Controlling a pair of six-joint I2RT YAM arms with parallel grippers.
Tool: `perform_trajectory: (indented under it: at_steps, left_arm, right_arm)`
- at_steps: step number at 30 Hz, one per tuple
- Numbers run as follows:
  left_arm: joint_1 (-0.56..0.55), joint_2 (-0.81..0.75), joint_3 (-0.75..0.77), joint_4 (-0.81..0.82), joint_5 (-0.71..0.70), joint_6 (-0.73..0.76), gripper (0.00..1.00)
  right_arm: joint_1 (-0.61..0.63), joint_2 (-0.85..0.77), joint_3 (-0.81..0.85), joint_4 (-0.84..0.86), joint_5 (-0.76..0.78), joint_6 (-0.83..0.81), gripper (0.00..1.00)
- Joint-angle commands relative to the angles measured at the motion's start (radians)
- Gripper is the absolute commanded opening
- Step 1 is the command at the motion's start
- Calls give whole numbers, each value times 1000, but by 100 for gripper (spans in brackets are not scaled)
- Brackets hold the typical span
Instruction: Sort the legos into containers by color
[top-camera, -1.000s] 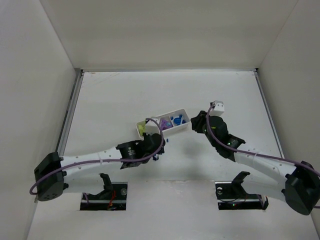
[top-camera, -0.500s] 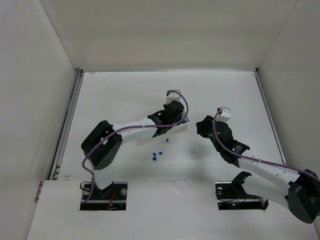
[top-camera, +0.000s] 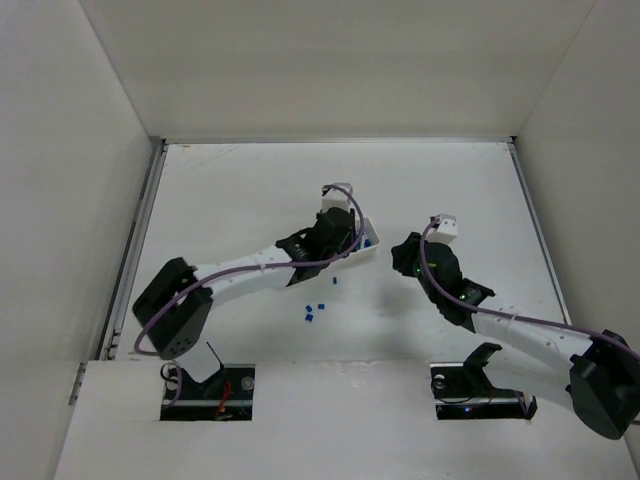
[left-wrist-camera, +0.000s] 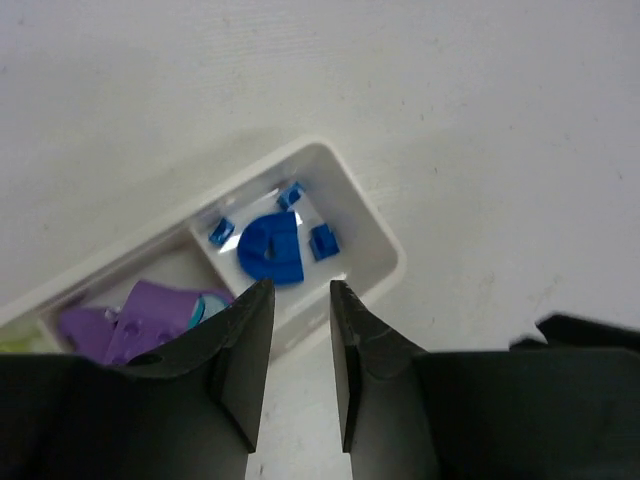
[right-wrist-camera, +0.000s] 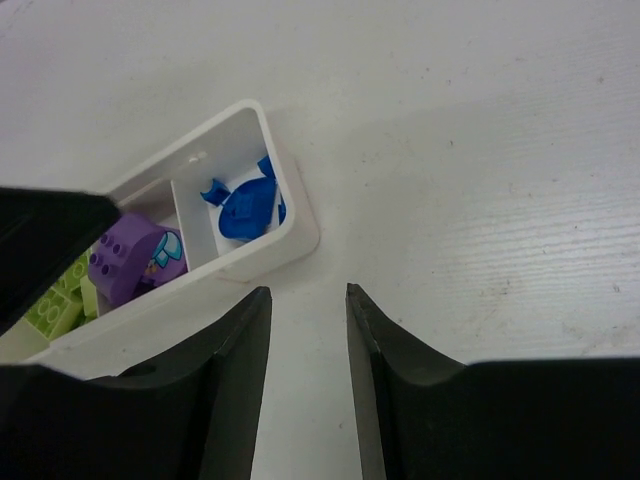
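The white tray (left-wrist-camera: 385, 245) lies at mid-table. Its right compartment holds a blue fan-shaped piece (left-wrist-camera: 272, 250) and a few tiny blue bits (left-wrist-camera: 323, 242). The middle compartment holds purple blocks (left-wrist-camera: 140, 315), and yellow-green pieces (right-wrist-camera: 60, 295) show at the left. My left gripper (left-wrist-camera: 298, 290) hovers over the tray's near wall, open and empty; in the top view the left gripper (top-camera: 343, 238) covers most of the tray (top-camera: 368, 243). My right gripper (right-wrist-camera: 307, 292) is open and empty, just right of the tray's end (right-wrist-camera: 290, 215). Four blue bits (top-camera: 310, 315) lie loose on the table.
The loose blue bits sit in front of the tray, between the two arms. The left arm (top-camera: 250, 270) stretches diagonally across the left half of the table. White walls close the table on three sides.
My left arm has swung from the loose blue bits near the front up over the tray, hiding most of it. My right gripper has shifted slightly down and right.
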Motion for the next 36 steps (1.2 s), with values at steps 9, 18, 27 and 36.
perform_trajectory:
  at_steps: [9, 18, 27, 36]
  left_arm:
    - [-208, -518, -435, -321, -161, -173, 25]
    - [-348, -515, -558, -360, -158, -279, 34]
    - [-351, -409, -558, -294, -161, -267, 34]
    - [-337, -361, -555, -282, -184, -256, 30]
  right_arm:
    - [72, 88, 55, 80, 8, -8, 30]
    - [95, 137, 70, 98, 2, -8, 38]
    - [135, 180, 96, 98, -10, -19, 39]
    - [157, 187, 106, 95, -10, -28, 39]
